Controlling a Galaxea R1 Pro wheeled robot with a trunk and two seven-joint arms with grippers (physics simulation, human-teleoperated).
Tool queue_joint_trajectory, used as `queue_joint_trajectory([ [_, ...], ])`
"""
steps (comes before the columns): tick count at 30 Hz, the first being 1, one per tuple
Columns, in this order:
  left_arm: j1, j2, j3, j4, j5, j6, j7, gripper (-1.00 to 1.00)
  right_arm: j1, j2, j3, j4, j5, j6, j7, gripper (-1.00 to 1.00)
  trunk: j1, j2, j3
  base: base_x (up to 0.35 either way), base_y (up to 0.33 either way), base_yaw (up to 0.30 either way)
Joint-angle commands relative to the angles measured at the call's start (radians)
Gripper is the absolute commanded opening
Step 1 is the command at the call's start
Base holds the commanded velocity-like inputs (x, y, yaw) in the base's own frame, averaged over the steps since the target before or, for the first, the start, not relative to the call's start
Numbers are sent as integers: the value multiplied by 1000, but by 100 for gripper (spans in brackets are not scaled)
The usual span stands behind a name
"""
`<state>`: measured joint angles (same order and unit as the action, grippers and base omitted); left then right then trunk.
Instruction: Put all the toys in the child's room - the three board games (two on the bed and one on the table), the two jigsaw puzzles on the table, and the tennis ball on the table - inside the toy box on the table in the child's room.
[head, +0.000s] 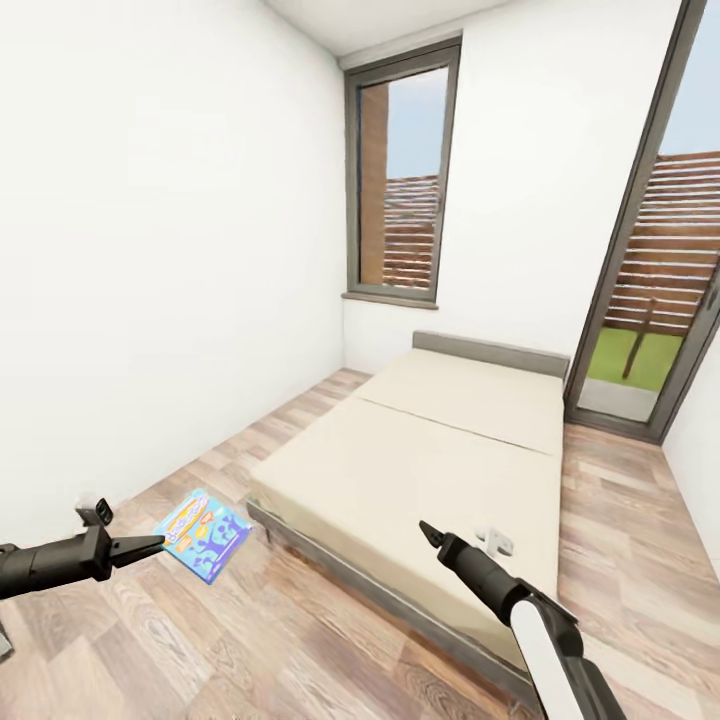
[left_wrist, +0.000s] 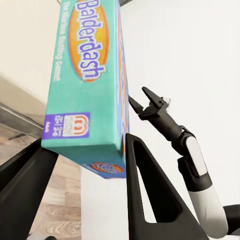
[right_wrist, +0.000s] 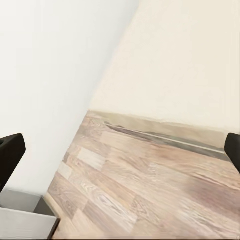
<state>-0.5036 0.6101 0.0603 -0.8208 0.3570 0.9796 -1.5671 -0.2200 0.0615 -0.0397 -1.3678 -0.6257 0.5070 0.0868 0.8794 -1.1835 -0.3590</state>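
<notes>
Head view shows the left pincer (head: 150, 546) clamped on a flat teal-and-blue cardboard board game box (head: 203, 533), held out above the pale wood-plank floor (head: 300, 640) just beside the low beige bed (head: 430, 450). Left wrist view confirms it — the teal "Balderdash" box (left_wrist: 87, 90) sits between the black fingers (left_wrist: 150, 200). Right pincer (head: 428, 531) hovers over the bed's edge — spread wide, empty.

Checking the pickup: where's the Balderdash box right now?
Head view: the Balderdash box is at lower left, at the left gripper's tips, above the wood floor beside the bed. Left wrist view shows it between the fingers.
</notes>
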Motion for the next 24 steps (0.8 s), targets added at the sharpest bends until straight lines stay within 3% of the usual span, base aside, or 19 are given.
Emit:
queue_joint_trajectory([
  [1, -1, 0, 0, 0, 1, 10, -4, -100, -1, 1, -3, 0, -2, 7, 4, 100, -4, 6, 2, 0, 0, 291],
  [24, -1, 1, -1, 0, -1, 9, -4, -100, -4, 1, -2, 5, -2, 8, 1, 100, -92, 167, 74, 0, 0, 291],
])
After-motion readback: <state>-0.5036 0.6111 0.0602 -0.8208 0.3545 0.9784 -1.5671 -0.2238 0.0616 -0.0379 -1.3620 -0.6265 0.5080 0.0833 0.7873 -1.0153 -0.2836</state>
